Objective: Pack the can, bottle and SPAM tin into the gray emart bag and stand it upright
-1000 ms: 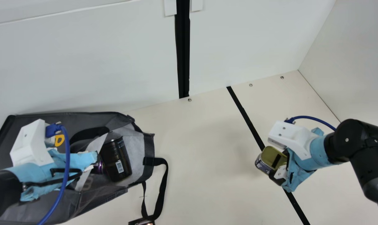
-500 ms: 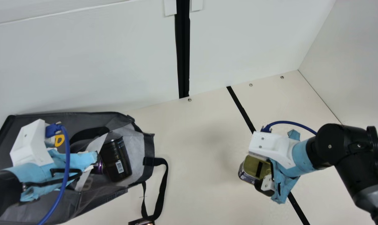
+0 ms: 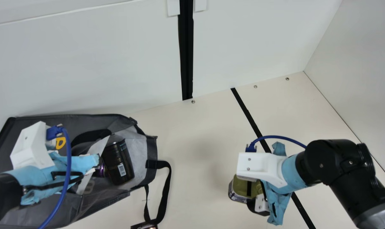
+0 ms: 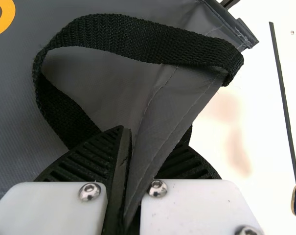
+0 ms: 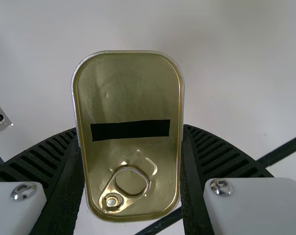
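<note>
From where I stand, the right claw (image 5: 130,129) has the SPAM tin (image 5: 130,98) gripped by its long sides, leaving the lid and pull ring (image 5: 119,172) uncovered, likely so the free end can lead into the bag. The left claw (image 4: 143,139) is clamped on an edge of the gray emart bag (image 3: 103,198), presumably steadying it and keeping the mouth spread while it lies on its side on the bench (image 3: 195,197). Inside the mouth sits a dark cylinder with a barcode (image 3: 117,159); I can't tell whether that's the can or the bottle.

As for the tin, it's squarely between the right claw's 2 ribbed fingers, touching each, seemingly off the bench. Beyond it, the bag's mouth and left claw are well apart from it, so I'd say it needs carrying across next.
</note>
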Controlling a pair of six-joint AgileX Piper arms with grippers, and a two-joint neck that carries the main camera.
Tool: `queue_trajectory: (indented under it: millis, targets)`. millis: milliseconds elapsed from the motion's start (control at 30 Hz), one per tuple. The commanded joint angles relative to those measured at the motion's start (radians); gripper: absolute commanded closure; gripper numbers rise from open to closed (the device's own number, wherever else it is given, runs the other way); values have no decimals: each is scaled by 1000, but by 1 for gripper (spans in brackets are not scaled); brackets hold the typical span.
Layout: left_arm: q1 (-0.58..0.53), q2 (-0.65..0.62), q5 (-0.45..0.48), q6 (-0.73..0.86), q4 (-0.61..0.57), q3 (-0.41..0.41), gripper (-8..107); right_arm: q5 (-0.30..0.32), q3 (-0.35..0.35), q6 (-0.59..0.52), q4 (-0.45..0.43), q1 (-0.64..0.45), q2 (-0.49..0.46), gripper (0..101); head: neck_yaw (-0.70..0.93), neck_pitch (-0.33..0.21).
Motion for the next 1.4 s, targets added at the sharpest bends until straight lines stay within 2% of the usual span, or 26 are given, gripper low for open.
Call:
queue_trajectory:
  millis: [0, 233, 467, 967, 1367]
  targets:
    - [0, 0, 0, 0, 0, 0, 107, -2, 2, 5, 9, 22, -1, 101, -1, -23]
    - [0, 0, 0, 0, 0, 0, 107, -18, 12, -9, 90, 64, -2, 101, -1, -23]
    - [0, 0, 0, 0, 0, 0, 107, -55, 28, -46, 215, 73, 17, 101, -1, -23]
    - [0, 0, 0, 0, 0, 0, 107, -169, 43, -161, 518, 98, 81, 101, -1, -23]
    - [0, 0, 0, 0, 0, 0, 107, -262, 13, -222, 669, 162, 175, 101, -1, -23]
